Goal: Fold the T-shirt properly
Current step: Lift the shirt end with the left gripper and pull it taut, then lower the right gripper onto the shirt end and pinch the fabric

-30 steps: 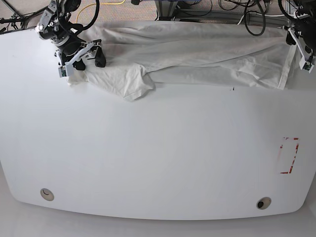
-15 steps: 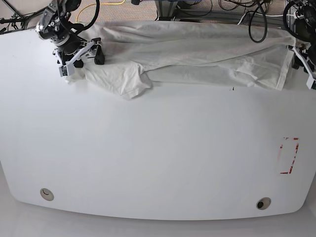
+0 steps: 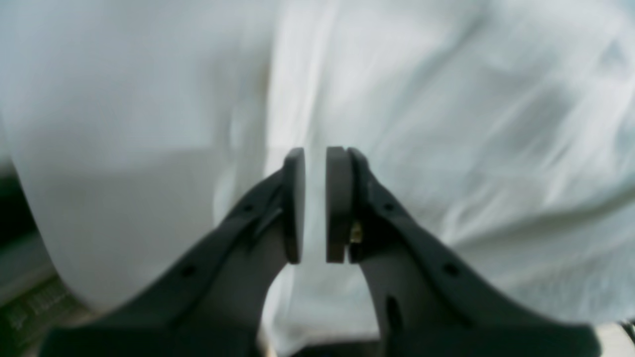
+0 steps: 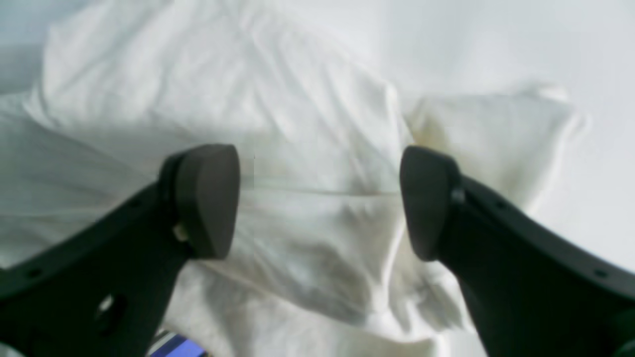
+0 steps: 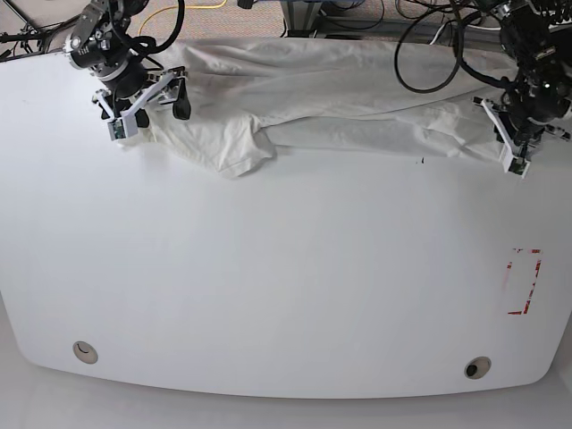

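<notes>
The left tool (image 3: 315, 206), at the right edge of the base view (image 5: 514, 147), has its two dark pads (image 3: 293, 203) drawn almost together, only a thin slit between them. In the left wrist view white cloth fills that slit and most of the frame behind it, but the picture is too blurred to tell whether a fold is pinched there or merely lies behind. In the base view this tool sits over the right end of the T-shirt (image 5: 357, 89).

The right tool (image 4: 317, 201), at the upper left of the base view (image 5: 147, 103), stands with its pads (image 4: 206, 198) wide apart and nothing between them. It hovers over a crumpled sleeve (image 5: 228, 143), whose creased cloth fills the middle of the right wrist view between the two fingers.

The T-shirt is plain white on the side that shows, wrinkled, and stretched in a long band across the top of the base view, from one tool to the other. Its sleeve hangs down toward the lower left of the band in a rounded flap.

The garment lies on a white worktop (image 5: 286, 286), whose broad lower part carries a red rectangular marking (image 5: 523, 281) near its right edge and two round holes (image 5: 85, 351) near its bottom corners. Black cables (image 5: 429, 45) trail behind the upper right corner.
</notes>
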